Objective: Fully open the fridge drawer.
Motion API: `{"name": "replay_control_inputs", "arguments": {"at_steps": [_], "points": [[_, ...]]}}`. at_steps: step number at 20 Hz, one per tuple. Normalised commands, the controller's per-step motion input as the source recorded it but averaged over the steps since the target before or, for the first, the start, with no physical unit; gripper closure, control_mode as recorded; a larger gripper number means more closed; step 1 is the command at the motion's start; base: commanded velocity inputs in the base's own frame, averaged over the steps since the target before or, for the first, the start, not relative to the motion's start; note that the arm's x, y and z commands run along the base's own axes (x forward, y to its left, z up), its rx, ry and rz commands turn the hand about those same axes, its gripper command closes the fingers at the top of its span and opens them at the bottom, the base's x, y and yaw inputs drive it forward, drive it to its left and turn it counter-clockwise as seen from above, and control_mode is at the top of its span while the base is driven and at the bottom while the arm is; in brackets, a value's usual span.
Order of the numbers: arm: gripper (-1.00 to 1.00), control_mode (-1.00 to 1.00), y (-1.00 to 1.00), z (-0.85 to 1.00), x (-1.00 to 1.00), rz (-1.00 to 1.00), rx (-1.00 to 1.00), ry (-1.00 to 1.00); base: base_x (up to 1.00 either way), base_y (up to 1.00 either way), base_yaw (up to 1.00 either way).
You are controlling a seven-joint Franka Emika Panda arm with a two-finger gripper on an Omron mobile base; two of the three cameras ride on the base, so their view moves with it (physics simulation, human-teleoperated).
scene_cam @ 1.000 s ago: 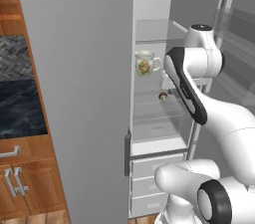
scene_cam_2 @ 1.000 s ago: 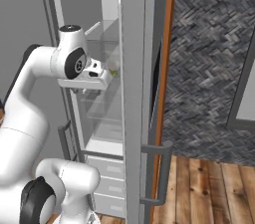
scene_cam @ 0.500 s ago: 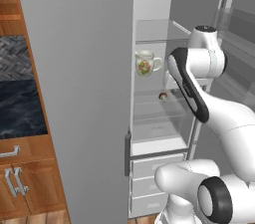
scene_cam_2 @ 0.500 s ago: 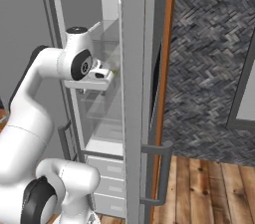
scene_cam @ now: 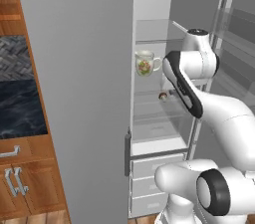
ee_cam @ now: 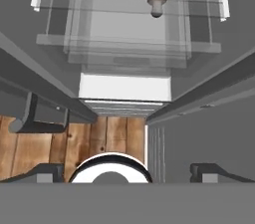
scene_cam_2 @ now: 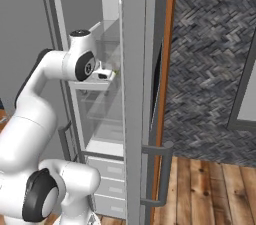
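The fridge stands open in front of the robot, and the arm reaches up in front of the compartment with its hand turned to look straight down. The gripper (ee_cam: pixel 127 170) shows as two small dark tips at the near edge of the hand view, set well apart with nothing between them; it is wide open and holds nothing.

Below the hand lies the fridge drawer (ee_cam: pixel 128 49), a translucent pale-grey bin with clear walls spanning the width of the interior. From the left base view it sits low in the compartment (scene_cam: pixel 162 121), just above the stacked white drawer fronts (scene_cam: pixel 152 180). How far it is pulled out I cannot tell.

A small brown mushroom (ee_cam: pixel 157 2) rests on a glass shelf (ee_cam: pixel 74 0) above the drawer; it shows as a small dot in the left base view too (scene_cam: pixel 163 96). One shelf higher stands a white mug (scene_cam: pixel 146 63) with a floral print, near the left wall. The grey fridge door (scene_cam_2: pixel 136 94) hangs open on the right, its bar handle (scene_cam_2: pixel 162 174) facing the wood floor (scene_cam_2: pixel 210 189).
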Motion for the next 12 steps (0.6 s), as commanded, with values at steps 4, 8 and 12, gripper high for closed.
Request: {"name": "replay_control_inputs", "arguments": {"at_steps": [4,8,12], "points": [[-1.0,-1.0,0.0,-0.43,0.19,0.0,-0.13,0.0,0.0,0.0,0.0],[-1.0,-1.0,0.0,-0.28,0.26,0.0,-0.04,0.0,0.0,0.0,0.0],[-1.0,-1.0,0.0,-0.13,0.35,0.0,0.0,0.0,0.0,0.0,0.0]]}}
